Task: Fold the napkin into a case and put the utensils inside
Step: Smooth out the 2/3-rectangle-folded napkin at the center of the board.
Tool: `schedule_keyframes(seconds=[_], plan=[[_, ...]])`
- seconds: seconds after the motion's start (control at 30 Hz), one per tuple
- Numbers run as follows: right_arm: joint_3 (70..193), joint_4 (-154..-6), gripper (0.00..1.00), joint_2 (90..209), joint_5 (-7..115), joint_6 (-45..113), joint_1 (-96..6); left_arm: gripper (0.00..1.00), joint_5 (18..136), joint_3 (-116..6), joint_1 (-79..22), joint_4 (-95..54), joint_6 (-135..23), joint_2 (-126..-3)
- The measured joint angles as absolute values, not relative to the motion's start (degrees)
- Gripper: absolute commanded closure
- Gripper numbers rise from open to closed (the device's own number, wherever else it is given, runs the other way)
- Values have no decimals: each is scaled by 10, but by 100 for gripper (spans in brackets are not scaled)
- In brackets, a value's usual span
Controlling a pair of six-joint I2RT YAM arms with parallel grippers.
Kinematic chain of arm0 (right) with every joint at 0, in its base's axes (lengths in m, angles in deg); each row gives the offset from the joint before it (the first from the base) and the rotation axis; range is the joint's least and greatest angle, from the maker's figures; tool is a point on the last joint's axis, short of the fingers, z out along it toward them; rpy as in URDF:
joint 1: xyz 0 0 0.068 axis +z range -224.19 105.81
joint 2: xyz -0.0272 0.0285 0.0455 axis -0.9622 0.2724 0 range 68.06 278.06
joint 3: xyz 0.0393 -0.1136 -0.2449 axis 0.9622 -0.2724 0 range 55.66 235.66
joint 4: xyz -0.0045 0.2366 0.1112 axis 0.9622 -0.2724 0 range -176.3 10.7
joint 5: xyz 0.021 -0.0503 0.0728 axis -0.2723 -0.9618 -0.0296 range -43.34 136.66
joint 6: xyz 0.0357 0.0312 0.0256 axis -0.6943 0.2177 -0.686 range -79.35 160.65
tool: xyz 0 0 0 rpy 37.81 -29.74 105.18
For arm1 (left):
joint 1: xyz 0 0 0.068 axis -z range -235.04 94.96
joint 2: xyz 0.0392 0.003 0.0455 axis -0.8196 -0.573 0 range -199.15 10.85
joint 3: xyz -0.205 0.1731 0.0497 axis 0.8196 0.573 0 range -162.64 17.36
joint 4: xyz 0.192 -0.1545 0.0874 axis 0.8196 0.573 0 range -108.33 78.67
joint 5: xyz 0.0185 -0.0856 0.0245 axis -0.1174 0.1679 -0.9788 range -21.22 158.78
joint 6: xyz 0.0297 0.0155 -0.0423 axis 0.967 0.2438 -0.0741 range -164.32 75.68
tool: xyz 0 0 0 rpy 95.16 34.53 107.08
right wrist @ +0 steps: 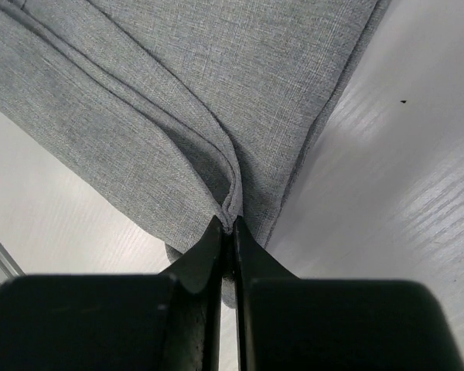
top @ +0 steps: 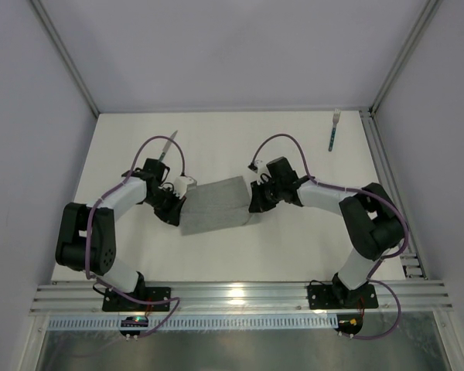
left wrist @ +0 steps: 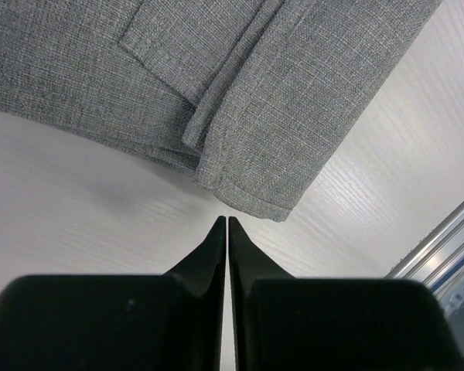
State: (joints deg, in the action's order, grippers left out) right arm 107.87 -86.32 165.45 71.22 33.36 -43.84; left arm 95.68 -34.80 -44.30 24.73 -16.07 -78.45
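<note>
While right claw point(right wrist: 226, 226) pinches the folded light-grey woven fabric napkin point(right wrist: 216, 77) at its edge, left claw point(left wrist: 226, 222) sits pressed together, empty, just off a corner | advice: pull low, keep layers aligned

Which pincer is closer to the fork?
Right. The right pincer grips the napkin's right edge, with the fork beyond it near the far right corner; the left pincer is just off the napkin's left edge.

Grey multi-fold napkin point(top: 215, 205) ctr — fork point(top: 334, 130) far R, knife point(top: 168, 146) L
</note>
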Motion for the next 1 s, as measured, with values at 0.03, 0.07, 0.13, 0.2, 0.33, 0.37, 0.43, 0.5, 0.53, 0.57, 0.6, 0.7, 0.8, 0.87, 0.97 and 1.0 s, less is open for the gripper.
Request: schedule_keyframes(seconds=[0.03,0.07,0.13,0.2,0.33,0.37,0.43,0.5,0.53,0.57,0.6,0.7,0.8,0.87,0.97,1.0], plan=[[1079,-863,97,1655,713,333,-438,100,955,-348,-443,247,-163,-784],[1079,-864,97,1655,715,331,-438,100,953,-348,-443,247,-165,-784],[1079,-862,97,1655,717,329,-438,100,947,-348,-443,248,-167,-784],[1079,-861,97,1655,719,324,-440,100,939,-348,-443,247,-170,-784],[1076,-850,97,1655,727,305,-451,99,923,-348,-443,246,-171,-784],[1076,-849,97,1655,729,301,-455,96,923,-348,-443,247,-171,-784],[1074,-843,97,1655,735,296,-461,82,927,-350,-443,255,-166,-783],[1072,-836,97,1655,742,293,-463,71,937,-363,-443,274,-162,-773],[1071,-834,97,1655,745,292,-462,69,944,-372,-443,279,-162,-763],[1071,-834,97,1655,747,291,-462,68,948,-381,-443,279,-164,-752],[1070,-832,97,1655,749,291,-462,67,953,-395,-443,277,-169,-737],[1071,-830,97,1655,753,291,-461,67,958,-438,-438,249,-191,-721],[1070,-827,97,1655,754,291,-458,61,948,-474,-413,217,-205,-768],[1069,-825,97,1655,754,291,-456,58,932,-481,-387,197,-211,-815],[1066,-823,97,1655,755,291,-455,57,912,-478,-350,194,-208,-875],[1065,-823,97,1655,756,291,-454,57,910,-476,-343,196,-206,-886]])
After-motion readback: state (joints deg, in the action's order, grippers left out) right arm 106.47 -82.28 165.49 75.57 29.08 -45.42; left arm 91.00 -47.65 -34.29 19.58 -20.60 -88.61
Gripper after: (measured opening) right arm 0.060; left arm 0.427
